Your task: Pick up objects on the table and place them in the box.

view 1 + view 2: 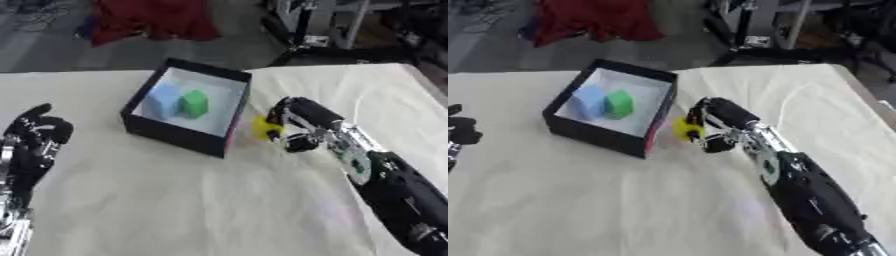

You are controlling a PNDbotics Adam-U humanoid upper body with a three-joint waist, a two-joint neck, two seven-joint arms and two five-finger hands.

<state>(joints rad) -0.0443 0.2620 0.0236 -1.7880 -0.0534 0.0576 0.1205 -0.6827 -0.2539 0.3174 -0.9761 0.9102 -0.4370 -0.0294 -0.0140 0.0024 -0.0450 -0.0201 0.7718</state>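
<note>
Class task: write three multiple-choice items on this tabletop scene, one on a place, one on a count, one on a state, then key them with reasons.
1. Where is the small yellow object?
A. Inside the box
B. In the right hand, just outside the box's right wall
C. By the left hand

2. How many blocks lie in the black open-topped box?
A. None
B. Two
C. Four

3. What is the left hand doing?
A. Holding nothing, at the left edge
B. Gripping the green block
C. Lifting the box

Key: 1 B, the fingers curl round it beside the wall. 2 B, a light blue block and a green block. 3 A, nothing is in it.
</note>
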